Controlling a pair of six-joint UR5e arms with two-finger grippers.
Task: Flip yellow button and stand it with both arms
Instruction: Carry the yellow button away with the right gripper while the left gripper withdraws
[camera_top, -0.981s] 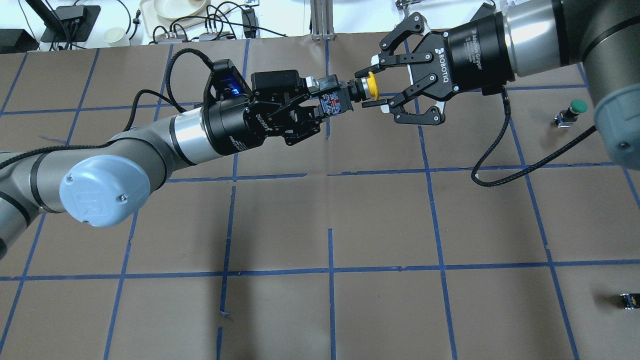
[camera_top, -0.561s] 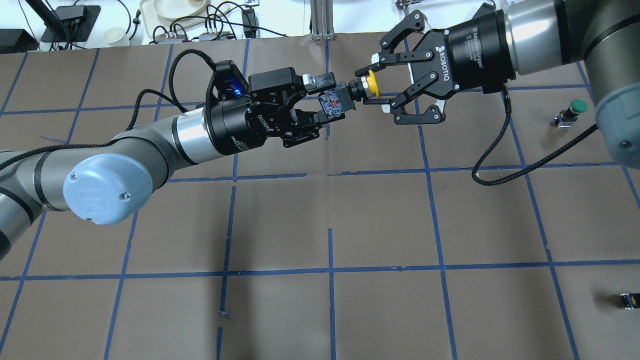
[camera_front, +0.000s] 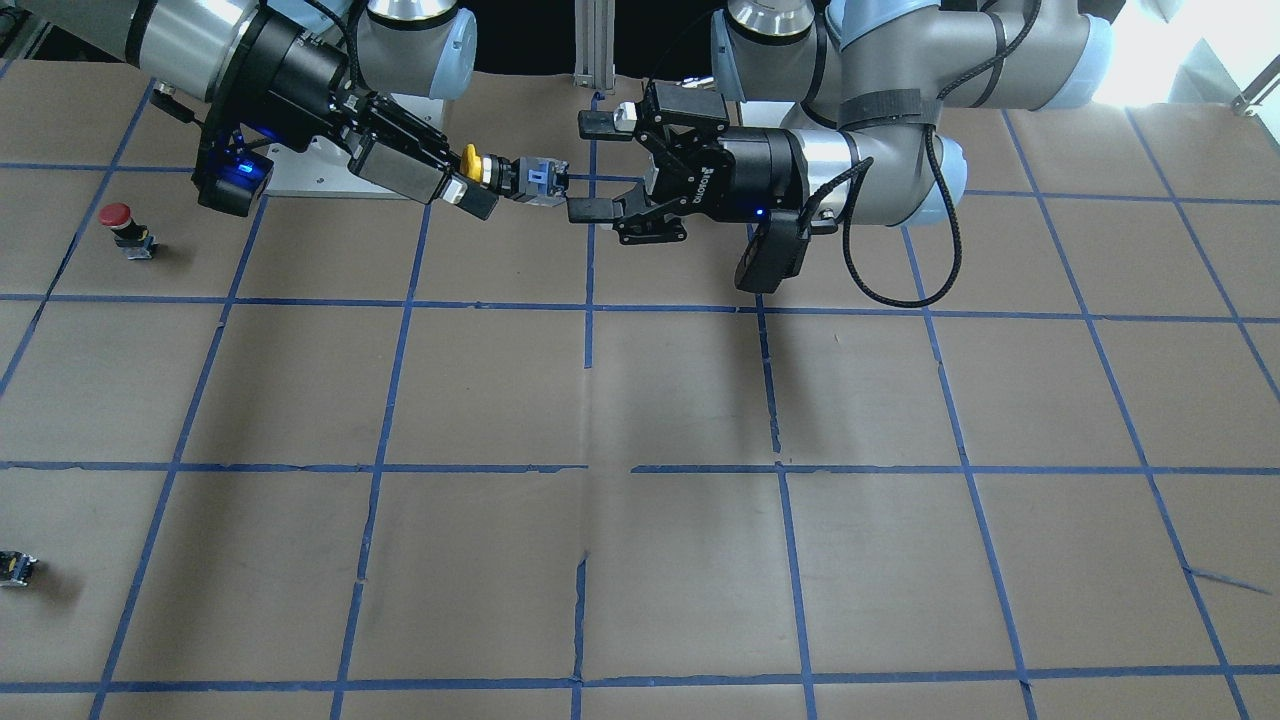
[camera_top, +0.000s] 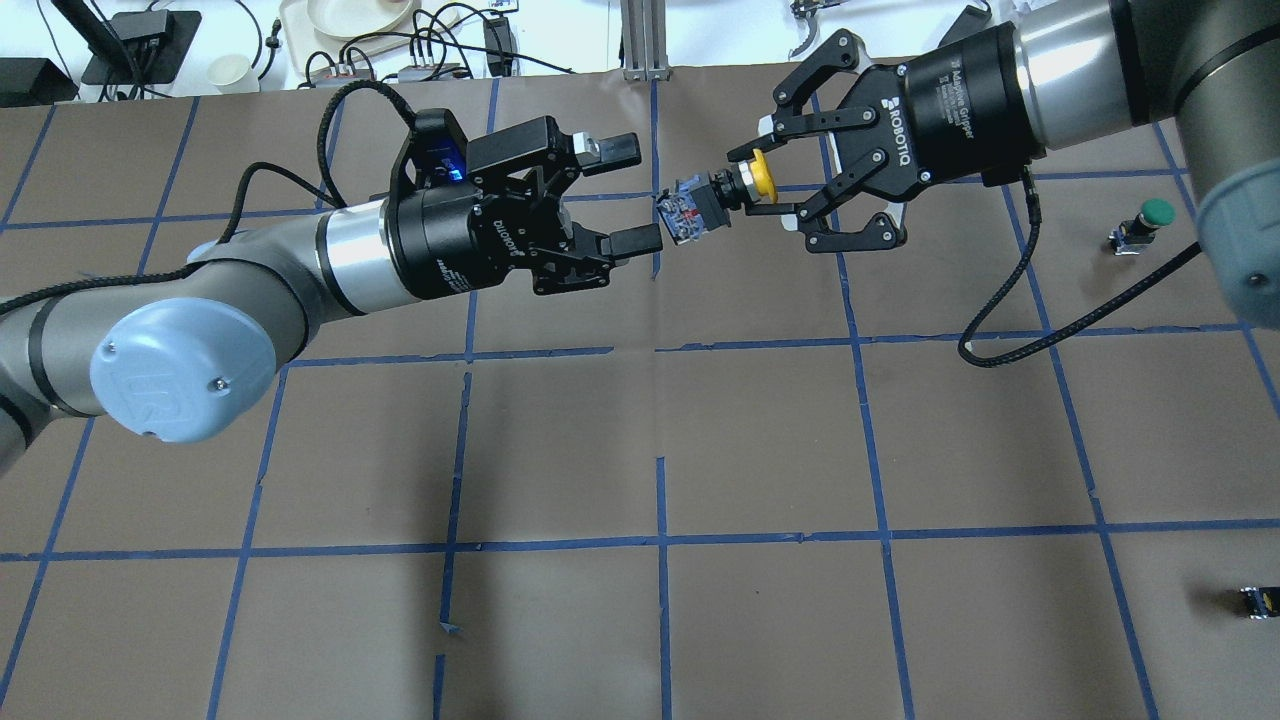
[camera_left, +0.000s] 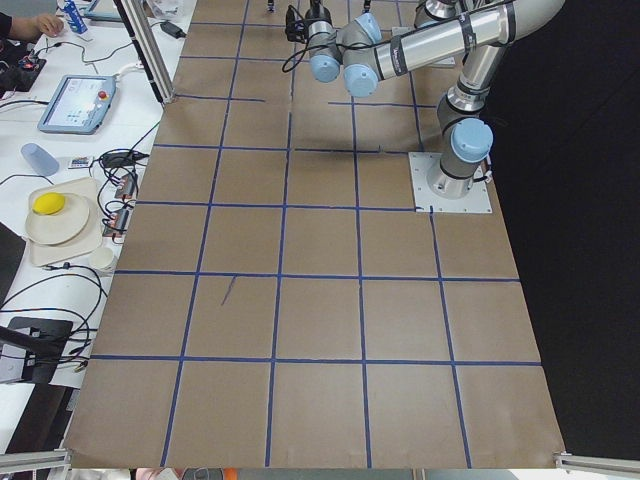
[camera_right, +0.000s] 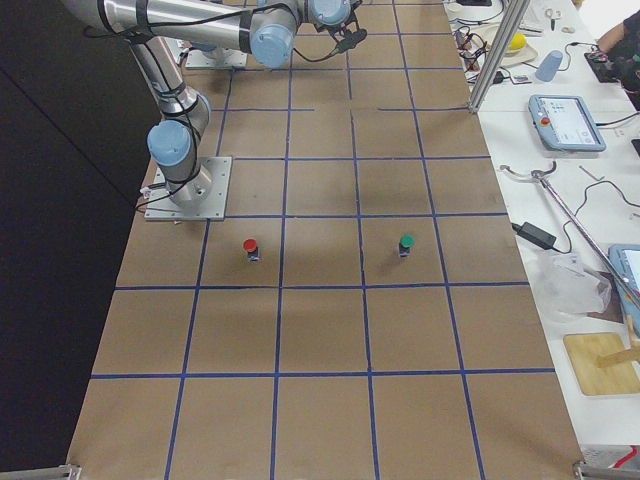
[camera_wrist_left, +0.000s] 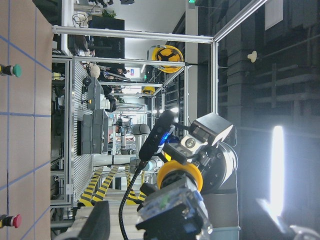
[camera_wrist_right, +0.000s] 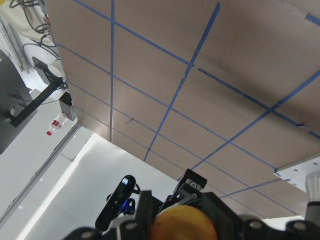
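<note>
Fingers (camera_top: 635, 240) of your left gripper (camera_top: 628, 195) are wide open and empty, your right gripper (camera_top: 752, 182) pinches the yellow button (camera_top: 712, 196) near the far edge, so next stand it cap-up.

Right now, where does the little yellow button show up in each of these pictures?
Exterior front-facing: the yellow button is upper left of centre, held off the table.
Overhead exterior: near the top, right of centre.
Exterior left: too small to make out.
Exterior right: too small to make out.
Left wrist: bottom centre, close up.
Right wrist: bottom edge, a blurred yellow cap.
Shared landmark: the blue tape grid.
</note>
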